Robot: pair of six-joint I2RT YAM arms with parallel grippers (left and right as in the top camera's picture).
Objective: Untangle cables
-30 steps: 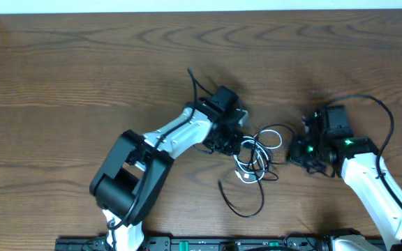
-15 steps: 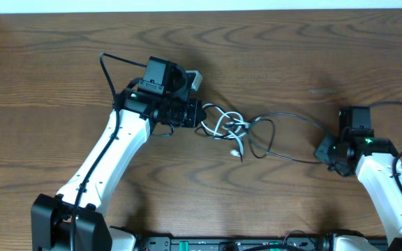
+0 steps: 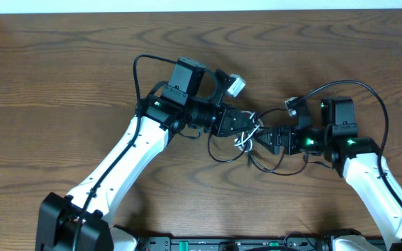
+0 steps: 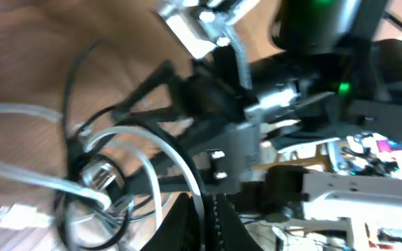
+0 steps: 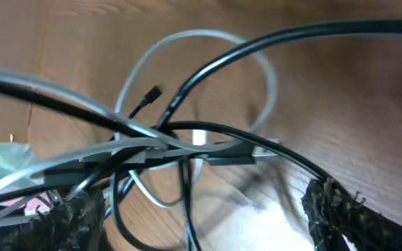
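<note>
Left tool [image 3: 245, 125] clenched on cables [image 5: 155, 143]; right tool [image 3: 265, 139] released, straddling them. I fear closing here pinches several strands; pulling then tightens tangle.

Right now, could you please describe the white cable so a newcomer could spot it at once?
Above the wooden table, look at the small tangle between the left gripper and the right gripper. The white cable loops through it; it is the only pale cord among black cables.
</note>
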